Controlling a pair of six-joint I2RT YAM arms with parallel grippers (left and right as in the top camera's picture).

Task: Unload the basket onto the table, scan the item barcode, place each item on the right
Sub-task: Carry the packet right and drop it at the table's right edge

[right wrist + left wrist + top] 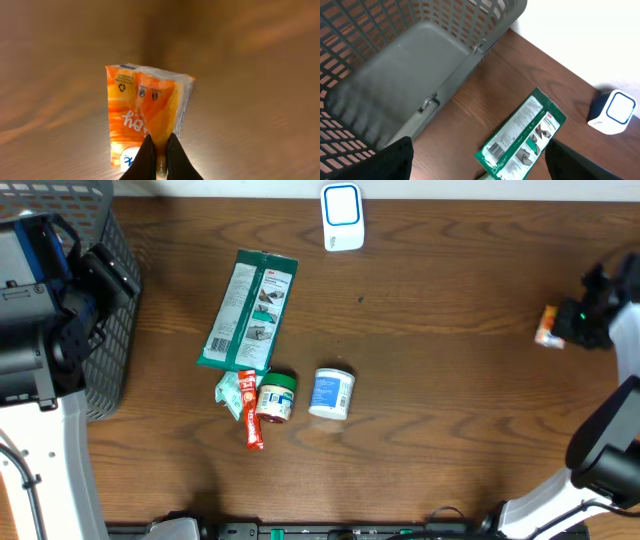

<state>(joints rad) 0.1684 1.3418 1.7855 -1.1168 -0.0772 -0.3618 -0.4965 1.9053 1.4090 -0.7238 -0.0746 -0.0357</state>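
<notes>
1. The small orange plastic packet is pinched at its lower edge by the right gripper, whose jaws are drawn almost together on it; it is held at the far right of the brown wooden table; it is lifted clear of the wood.
2. The left gripper is spread wide with nothing between its jaws; it is poised just beside the grey plastic mesh basket, with the flat green card package below it.
3. The white, blue-faced box scanner is set at the table's top edge in the overhead view, well apart from the packet.
4. The step in hand is judged to be the setting down of the gripped packet at the table's far right; no scan is yet made.
5. For the next move, the packet must be let go at the table's far right; where its barcode lies cannot be told; since the pinch is thin, swinging should be guarded against.
</notes>
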